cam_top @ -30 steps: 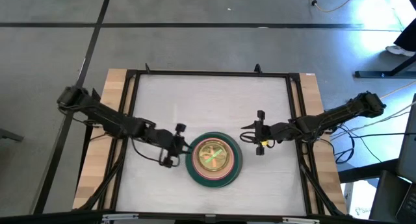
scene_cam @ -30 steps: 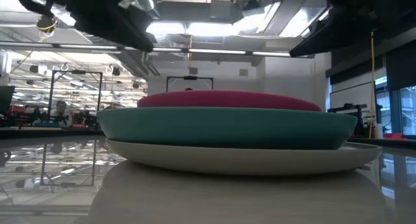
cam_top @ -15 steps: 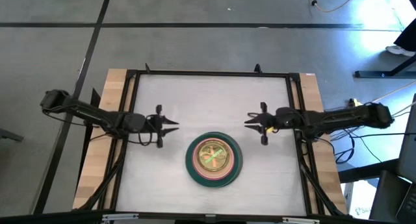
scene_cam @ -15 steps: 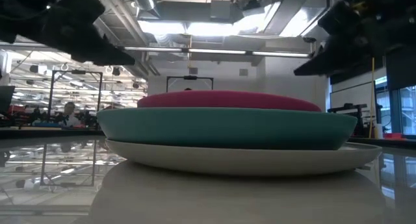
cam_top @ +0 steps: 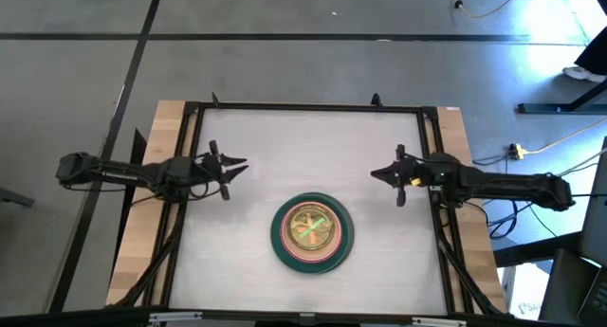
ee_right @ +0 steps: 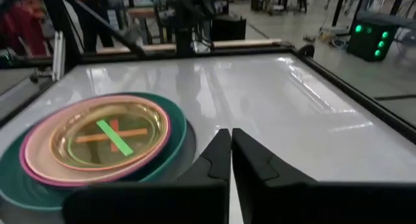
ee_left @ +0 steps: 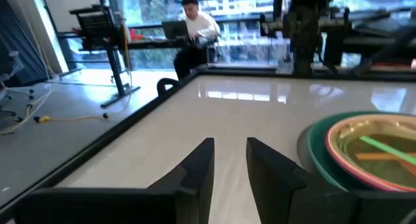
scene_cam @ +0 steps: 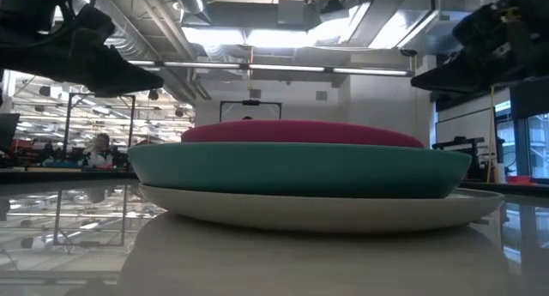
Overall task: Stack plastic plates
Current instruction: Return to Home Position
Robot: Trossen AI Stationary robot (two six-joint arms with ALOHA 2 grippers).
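Observation:
The plastic plates (cam_top: 312,232) stand as one stack near the table's front middle. In the low view a pale grey plate (scene_cam: 326,212) lies on the table, a dark green one (scene_cam: 300,169) rests on it and a magenta one (scene_cam: 300,131) on that. From above, smaller plates nest inside, the innermost (ee_right: 104,136) yellowish with a green and an orange stripe. My left gripper (cam_top: 237,165) hovers open over the table's left part, away from the stack (ee_left: 364,152). My right gripper (cam_top: 374,173) hovers shut over the right part; its own view (ee_right: 231,133) shows nothing between its fingers.
A black rail frame (cam_top: 303,107) runs round the white tabletop, with wooden strips (cam_top: 152,204) outside it. A person (ee_left: 195,26) sits at a desk beyond the table. Cables (cam_top: 531,156) lie on the floor at the right. Bare tabletop lies between each gripper and the stack.
Both grippers have drawn back from beside the stack, the left toward the table's left and far edges, the right toward the right and far edges. The right gripper has shut. The stack has stayed where it was.

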